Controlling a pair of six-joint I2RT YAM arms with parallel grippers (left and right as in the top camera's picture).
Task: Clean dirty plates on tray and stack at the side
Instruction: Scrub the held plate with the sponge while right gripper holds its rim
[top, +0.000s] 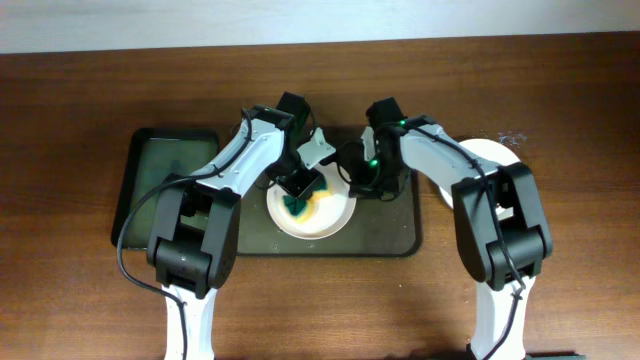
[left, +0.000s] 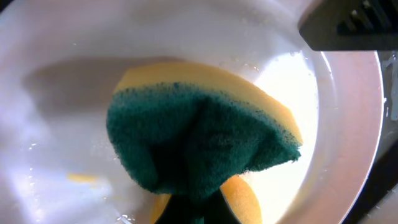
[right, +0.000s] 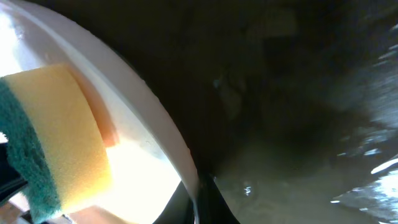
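left end effector (top: 299, 188) clamps sponge (left: 199, 143) pressed onto plate (left: 348, 124) beneath it; right end effector (top: 355, 180) at plate rim, grip can't tell.

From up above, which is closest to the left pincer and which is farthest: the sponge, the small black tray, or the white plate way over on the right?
1. The sponge: gripped in the left pincer, in the middle.
2. The small black tray: off to the left side.
3. The white plate: farthest, at the table's right side.
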